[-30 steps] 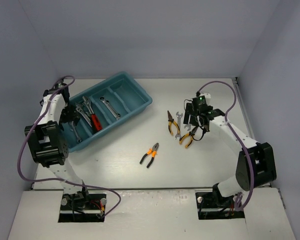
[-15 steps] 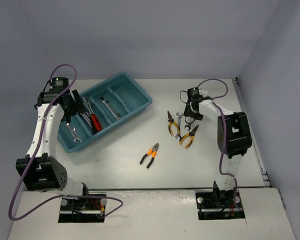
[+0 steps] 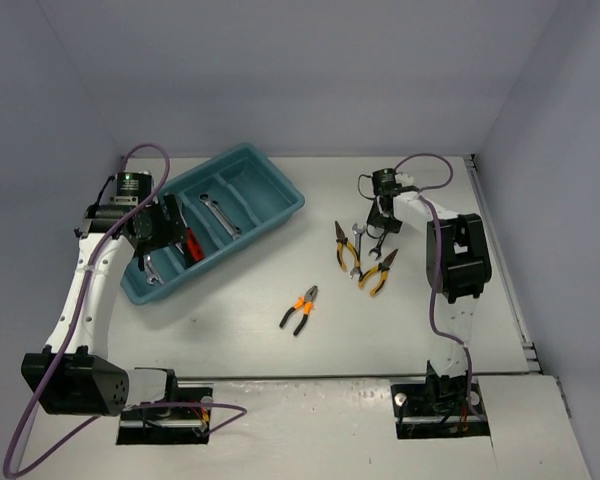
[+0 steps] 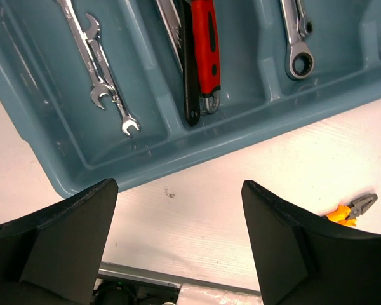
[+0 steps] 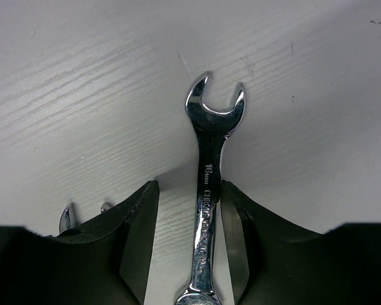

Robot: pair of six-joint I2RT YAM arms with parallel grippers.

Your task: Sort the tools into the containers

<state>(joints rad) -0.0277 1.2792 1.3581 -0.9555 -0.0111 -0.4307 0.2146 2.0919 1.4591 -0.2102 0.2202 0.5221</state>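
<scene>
Chrome wrench (image 5: 209, 190) lies flat on the tabletop (image 5: 82, 76), its long axis between the right gripper (image 5: 188, 189) jaws, forked head pointing away; the jaws are parted, straddling its shank. Left gripper (image 4: 178, 187) jaws gape empty over the teal tray (image 4: 178, 152) rim.

A robotics lab cell: plain grey walls (image 3: 310, 70) box in a white table (image 3: 230, 330) carrying 2 bolted arms (image 3: 80, 290).

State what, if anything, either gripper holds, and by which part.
Nothing is clamped. The right gripper straddles the silver wrench at its shank, gap on one side; the left gripper is open, empty.
</scene>
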